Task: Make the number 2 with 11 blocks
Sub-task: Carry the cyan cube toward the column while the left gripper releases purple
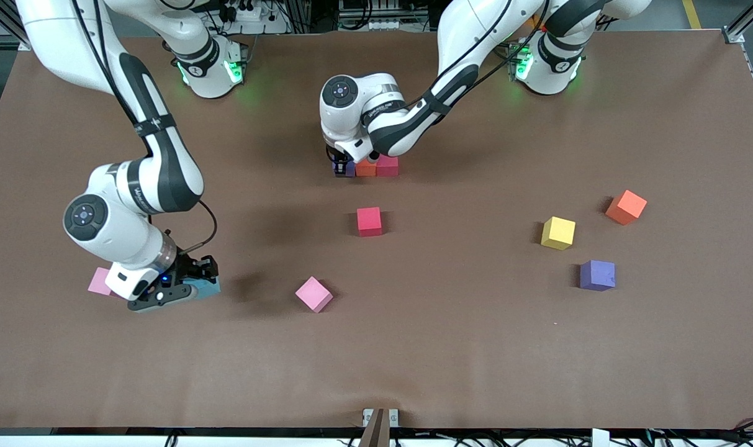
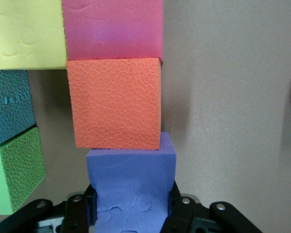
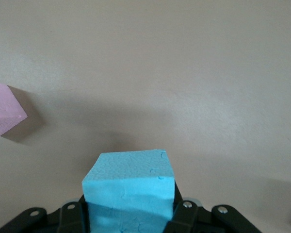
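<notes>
My left gripper (image 1: 341, 166) is shut on a purple block (image 2: 131, 182), low at the table in the middle. That block's side touches an orange block (image 2: 115, 104), and a pink block (image 2: 111, 29) continues the row. These three show as purple (image 1: 342, 169), orange (image 1: 365, 167) and pink (image 1: 387, 166). Yellow (image 2: 24, 31), blue (image 2: 9, 104) and green (image 2: 14, 170) blocks lie beside the row, hidden under the arm in the front view. Together they form part of the number 2. My right gripper (image 1: 193, 287) is shut on a light blue block (image 3: 128, 189) over the right arm's end of the table.
Loose blocks lie about: red (image 1: 369, 221) in the middle, pink (image 1: 314, 294) nearer the front camera, and a pale pink one (image 1: 99, 280) partly hidden by my right hand. Yellow (image 1: 558, 233), orange (image 1: 626, 207) and purple (image 1: 597, 275) lie toward the left arm's end.
</notes>
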